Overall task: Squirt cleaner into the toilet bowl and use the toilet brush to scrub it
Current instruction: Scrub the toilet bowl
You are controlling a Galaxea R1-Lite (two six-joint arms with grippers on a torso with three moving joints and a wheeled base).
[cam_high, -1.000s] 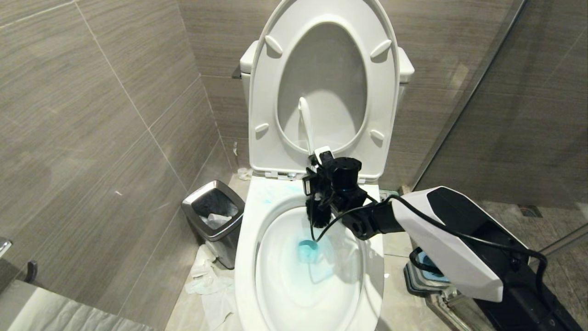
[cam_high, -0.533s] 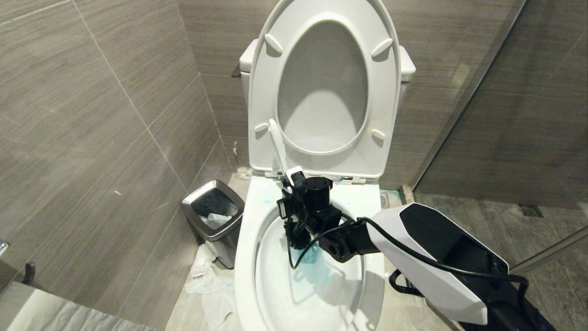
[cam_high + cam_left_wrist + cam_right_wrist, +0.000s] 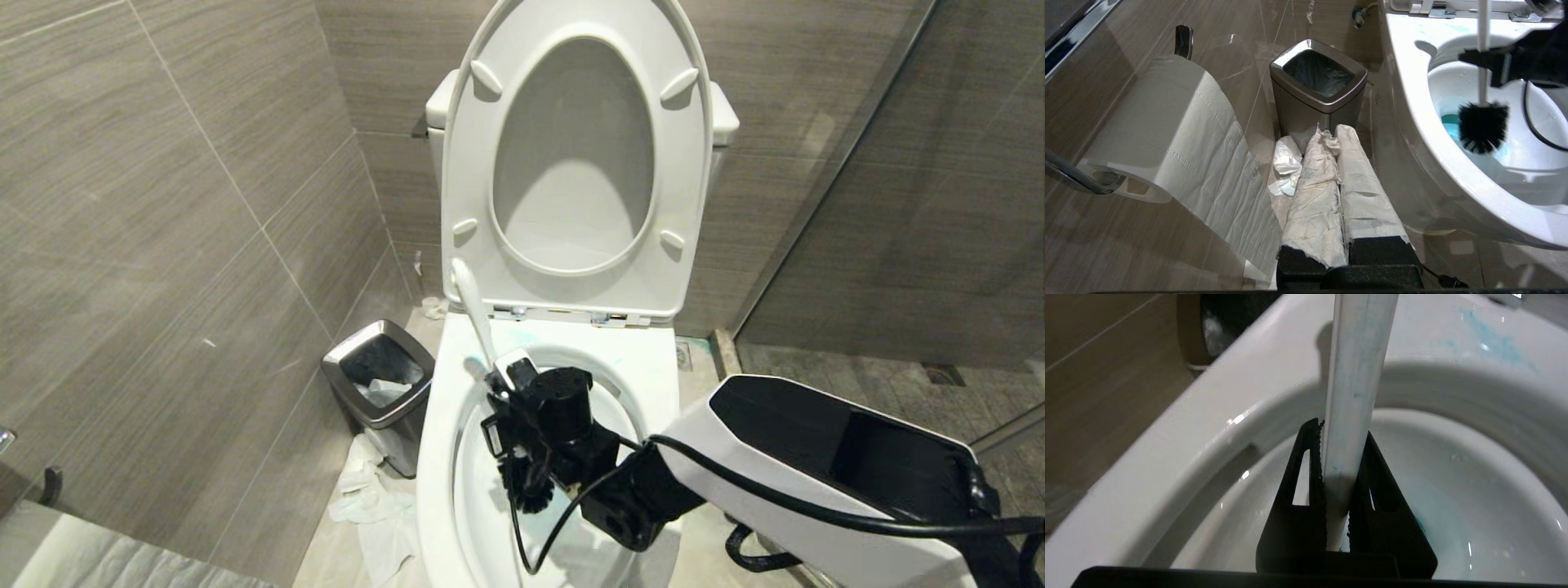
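The white toilet bowl (image 3: 437,441) stands open with seat and lid raised. My right gripper (image 3: 502,380) is shut on the toilet brush's slim white handle (image 3: 472,306) over the bowl's left side. The handle leans back and left, and the black bristle head (image 3: 531,490) hangs inside the basin. The right wrist view shows both fingers clamped on the handle (image 3: 1355,375). From the left wrist, the bristle head (image 3: 1483,126) hangs just above turquoise cleaner (image 3: 1449,122) pooled in the water. Blue streaks of cleaner (image 3: 1490,343) mark the rear rim. My left gripper (image 3: 1329,130) is shut, paper-wrapped, low beside the bowl.
A chrome-rimmed bin (image 3: 380,384) stands left of the toilet, with crumpled paper (image 3: 367,498) on the floor beside it. A toilet paper roll (image 3: 1167,134) hangs on the left wall. Tiled walls close in left and behind; a glass partition (image 3: 857,163) bounds the right.
My right gripper has carried the brush from the back middle of the bowl forward and to the left side. The handle's tip has dropped from the seat opening to the seat's lower left edge.
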